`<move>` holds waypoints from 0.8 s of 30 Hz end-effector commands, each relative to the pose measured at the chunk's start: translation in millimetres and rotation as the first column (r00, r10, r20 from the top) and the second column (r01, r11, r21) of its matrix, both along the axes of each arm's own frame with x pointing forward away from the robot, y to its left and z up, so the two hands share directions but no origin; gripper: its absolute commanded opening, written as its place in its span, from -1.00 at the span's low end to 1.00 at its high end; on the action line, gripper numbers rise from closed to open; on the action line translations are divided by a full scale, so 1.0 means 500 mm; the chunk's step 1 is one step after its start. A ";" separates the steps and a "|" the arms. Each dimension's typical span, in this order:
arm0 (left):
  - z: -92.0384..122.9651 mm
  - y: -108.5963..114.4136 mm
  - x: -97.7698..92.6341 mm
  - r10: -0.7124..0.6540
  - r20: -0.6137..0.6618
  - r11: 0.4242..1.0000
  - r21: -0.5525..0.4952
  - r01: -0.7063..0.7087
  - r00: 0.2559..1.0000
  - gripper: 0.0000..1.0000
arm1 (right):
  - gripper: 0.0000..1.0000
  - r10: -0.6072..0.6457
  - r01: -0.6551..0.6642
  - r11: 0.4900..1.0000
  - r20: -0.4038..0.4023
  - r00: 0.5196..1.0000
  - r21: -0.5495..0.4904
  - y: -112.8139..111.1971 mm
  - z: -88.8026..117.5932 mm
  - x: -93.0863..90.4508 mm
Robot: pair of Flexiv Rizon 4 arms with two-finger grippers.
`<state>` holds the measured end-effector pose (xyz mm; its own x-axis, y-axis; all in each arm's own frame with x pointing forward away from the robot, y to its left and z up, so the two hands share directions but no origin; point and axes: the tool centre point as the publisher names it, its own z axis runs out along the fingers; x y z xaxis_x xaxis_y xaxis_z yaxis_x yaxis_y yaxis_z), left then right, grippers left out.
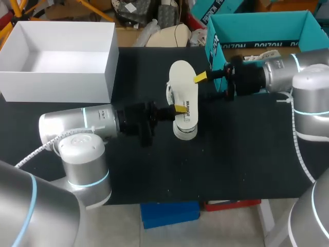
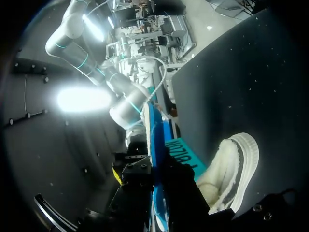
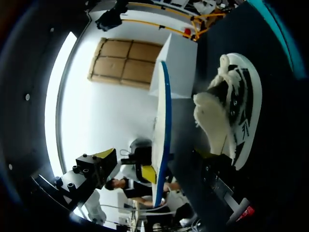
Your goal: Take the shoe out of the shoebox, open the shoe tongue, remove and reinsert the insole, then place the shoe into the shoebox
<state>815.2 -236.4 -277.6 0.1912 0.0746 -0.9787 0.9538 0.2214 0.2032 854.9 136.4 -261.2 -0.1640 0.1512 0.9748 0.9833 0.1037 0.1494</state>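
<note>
While the insole is out of the shoe, stock stands thus: black table; white box and teal shoebox, neither holding the shoe; shoe on the table between them, so its removal is done; insole held in the air just above it; left gripper clamped on the insole; right gripper spread wide about the insole's edge, not pinching. Outstanding, by my reckoning: reinsertion, then boxing.

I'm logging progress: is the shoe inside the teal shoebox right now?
No, the shoe lies on the black table, well outside the teal shoebox.
</note>
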 end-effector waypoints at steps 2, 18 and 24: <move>0.000 -0.001 -0.002 0.004 0.002 1.000 0.003 -0.004 1.000 -1.00 | 0.51 0.083 -0.083 0.997 -0.037 0.996 0.012 0.016 -0.031 0.013; 0.000 -0.001 -0.002 0.004 0.002 1.000 0.003 -0.004 1.000 -1.00 | -0.04 0.051 -0.052 0.998 -0.047 0.998 -0.026 0.025 -0.037 0.016; 0.000 -0.001 -0.002 0.004 0.002 1.000 0.003 -0.004 1.000 -1.00 | -0.11 0.040 -0.042 0.999 -0.073 0.997 -0.031 0.037 -0.039 0.025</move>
<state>815.1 -236.2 -277.5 0.1911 0.0749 -0.9787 0.9539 0.2211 0.2032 866.9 151.1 -280.6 -0.1057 0.1719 0.9794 0.9851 0.1523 0.0796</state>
